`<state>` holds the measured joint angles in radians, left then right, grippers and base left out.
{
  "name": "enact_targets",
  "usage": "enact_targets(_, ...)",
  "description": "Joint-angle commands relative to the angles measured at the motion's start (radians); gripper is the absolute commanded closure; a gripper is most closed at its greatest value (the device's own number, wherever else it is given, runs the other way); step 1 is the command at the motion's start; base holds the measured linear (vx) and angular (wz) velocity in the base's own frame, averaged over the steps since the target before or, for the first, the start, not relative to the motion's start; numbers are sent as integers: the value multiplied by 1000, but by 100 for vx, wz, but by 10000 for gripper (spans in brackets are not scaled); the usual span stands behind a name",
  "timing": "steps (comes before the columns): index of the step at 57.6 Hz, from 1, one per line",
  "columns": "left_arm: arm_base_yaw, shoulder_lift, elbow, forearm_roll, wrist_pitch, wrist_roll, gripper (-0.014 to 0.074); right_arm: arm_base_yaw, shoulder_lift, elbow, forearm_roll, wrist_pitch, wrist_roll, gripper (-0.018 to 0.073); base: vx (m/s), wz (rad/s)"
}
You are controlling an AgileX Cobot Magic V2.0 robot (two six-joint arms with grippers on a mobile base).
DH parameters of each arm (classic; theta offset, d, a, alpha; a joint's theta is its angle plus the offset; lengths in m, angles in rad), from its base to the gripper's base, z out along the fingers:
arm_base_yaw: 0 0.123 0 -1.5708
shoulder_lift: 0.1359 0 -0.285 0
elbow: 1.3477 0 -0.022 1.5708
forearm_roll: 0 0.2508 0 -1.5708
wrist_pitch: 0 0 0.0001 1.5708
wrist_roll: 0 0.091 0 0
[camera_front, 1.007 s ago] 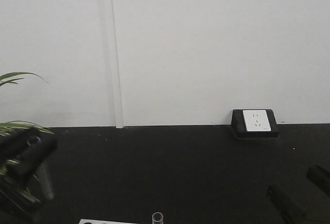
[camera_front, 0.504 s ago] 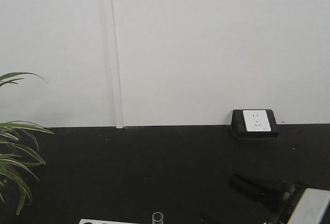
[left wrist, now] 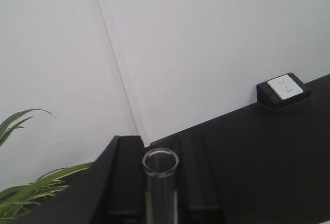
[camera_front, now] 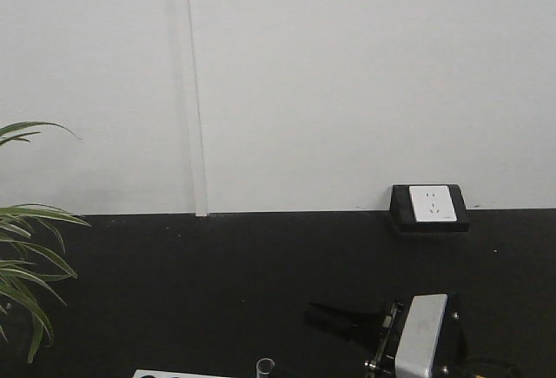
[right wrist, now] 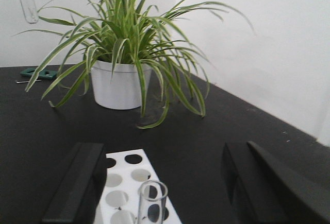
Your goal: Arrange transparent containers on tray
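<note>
Along the bottom edge of the front view, the white rack (camera_front: 174, 374) shows only a sliver and the rack tube (camera_front: 265, 366) only its rim. In the left wrist view, the gripped tube (left wrist: 160, 188) and left gripper (left wrist: 159, 144) run off the bottom. Far left of the right wrist view, a green object (right wrist: 37, 72) is too small to identify.

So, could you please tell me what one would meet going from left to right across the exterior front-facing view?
long green striped plant leaves → white plastic rack with round holes, only its top edge showing → clear glass test tube → white wall socket in a black housing.
</note>
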<state>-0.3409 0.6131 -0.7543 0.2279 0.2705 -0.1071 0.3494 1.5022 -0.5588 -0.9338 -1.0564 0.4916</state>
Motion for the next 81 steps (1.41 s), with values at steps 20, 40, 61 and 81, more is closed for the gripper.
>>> enact_targets(20,-6,0,-27,-3,-76,-33,600,70,169,-116,69,-79,-20,41,0,0)
enact_targets(40,-6,0,-27,-3,-75,-33,596,70,227,-120,94,-93,-36,285,0,0)
enact_targets(61,-6,0,-27,-3,-67,-32,597,70,198,-120,91,-136,-4,572,0,0)
enact_targets(81,-6,0,-27,-15,45,-32,597,70,-140,-223,55,182,277,572,0,0)
